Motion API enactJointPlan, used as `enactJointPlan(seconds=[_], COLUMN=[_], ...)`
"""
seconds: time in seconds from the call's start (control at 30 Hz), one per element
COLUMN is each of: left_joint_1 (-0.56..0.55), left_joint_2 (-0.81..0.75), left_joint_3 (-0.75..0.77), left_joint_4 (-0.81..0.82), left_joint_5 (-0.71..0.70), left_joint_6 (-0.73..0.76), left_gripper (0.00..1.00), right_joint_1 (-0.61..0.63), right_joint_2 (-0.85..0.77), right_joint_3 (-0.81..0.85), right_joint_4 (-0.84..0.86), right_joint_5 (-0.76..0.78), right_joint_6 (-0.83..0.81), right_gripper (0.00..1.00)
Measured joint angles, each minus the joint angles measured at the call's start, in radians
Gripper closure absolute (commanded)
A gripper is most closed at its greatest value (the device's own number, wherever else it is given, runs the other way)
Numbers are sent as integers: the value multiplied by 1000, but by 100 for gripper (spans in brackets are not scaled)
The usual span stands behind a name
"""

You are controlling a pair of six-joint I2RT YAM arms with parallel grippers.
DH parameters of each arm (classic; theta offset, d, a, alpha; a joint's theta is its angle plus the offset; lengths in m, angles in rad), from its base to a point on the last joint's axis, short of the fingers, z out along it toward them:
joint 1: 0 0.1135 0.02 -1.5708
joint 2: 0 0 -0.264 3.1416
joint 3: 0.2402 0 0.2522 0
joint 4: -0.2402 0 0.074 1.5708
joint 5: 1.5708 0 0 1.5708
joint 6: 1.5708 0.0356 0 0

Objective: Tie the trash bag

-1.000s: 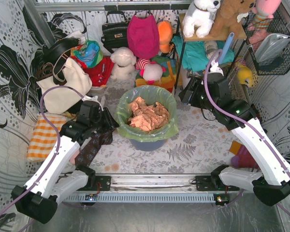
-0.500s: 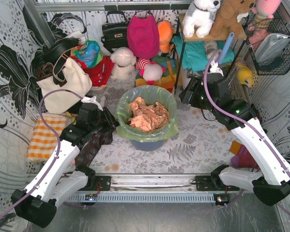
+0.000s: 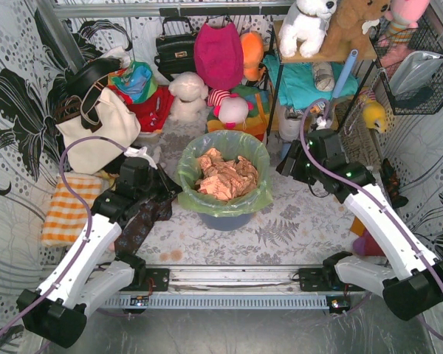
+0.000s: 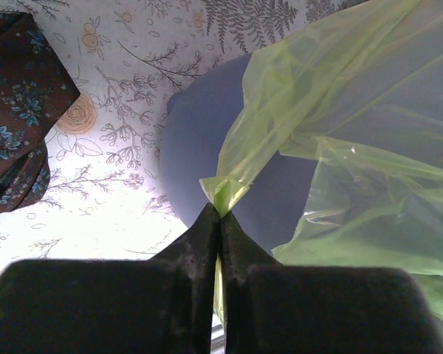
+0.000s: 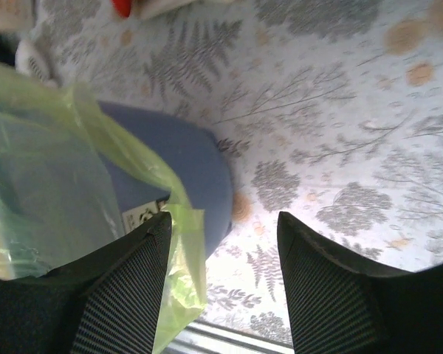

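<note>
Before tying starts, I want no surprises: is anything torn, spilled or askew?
Nothing stands out. The bag drapes over the bin, no tear showing; paper sits inside, none spilled; the left gripper pinches its hem.

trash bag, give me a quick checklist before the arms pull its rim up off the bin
1. Left gripper holds the trash bag: ok, jaws shut on a fold of its overhang.
2. Right gripper holds the bag: not ok, jaws open, film lies only beside one finger.
3. Rim folded over the blue-grey bin, free to lift: ok.
4. Crumpled paper sits inside the bag: ok.
5. Left pinch deep enough not to slip: cannot tell.
</note>
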Motion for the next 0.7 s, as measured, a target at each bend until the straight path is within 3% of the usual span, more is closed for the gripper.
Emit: enactJointPlan(seconds=[0.3,0.7], left_joint_1=[0,0], left_joint_2=[-1,-3], left_joint_3=[0,1], left_joint_4=[8,5], left_joint_5=[26,27], left_joint_6=[-1,-1], left_gripper=[91,91], right_joint_1=[-3,-4], right_joint_2=[-45,-48], right_joint_3=[-188,-282], right_joint_4=[193,306], right_joint_5=[-272,-401], right_joint_6=[27,73], right_gripper=[51,67])
